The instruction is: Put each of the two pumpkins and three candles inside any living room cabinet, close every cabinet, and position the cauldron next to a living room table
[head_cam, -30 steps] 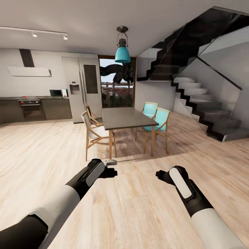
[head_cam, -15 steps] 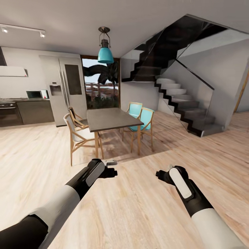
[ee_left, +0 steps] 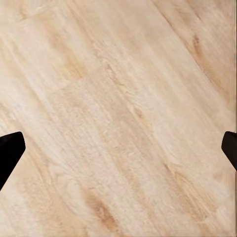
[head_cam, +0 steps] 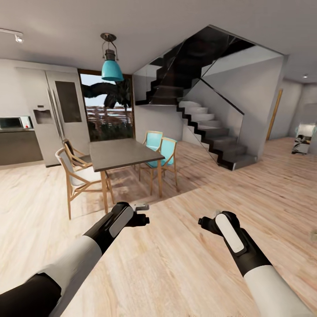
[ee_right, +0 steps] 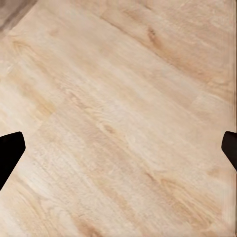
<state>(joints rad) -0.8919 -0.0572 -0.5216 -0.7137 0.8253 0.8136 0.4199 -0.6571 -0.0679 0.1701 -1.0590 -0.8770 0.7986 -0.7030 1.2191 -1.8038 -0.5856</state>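
Robot in transit across a pale wood-plank floor (head_cam: 176, 264), both arms held forward and low. The left gripper (head_cam: 141, 214) sits at about 7 o'clock in the head view, the right gripper (head_cam: 207, 223) at about 5 o'clock. Each wrist view looks straight down at bare planks, with dark fingertips (ee_left: 10, 150) at opposite edges — fingers spread wide, nothing between them (ee_right: 10, 150). At 10 o'clock stands a dark grey rectangular dining table (head_cam: 121, 152) with teal-backed wooden chairs (head_cam: 165, 152); a black-and-white staircase (head_cam: 207, 127) rises at 1 o'clock. No pumpkin, candle, cabinet or cauldron can be made out here; a small blurred object at 3 o'clock cannot be identified. Likely hazard — a swing of the base could carry the outstretched left arm into the table leg or chairs.
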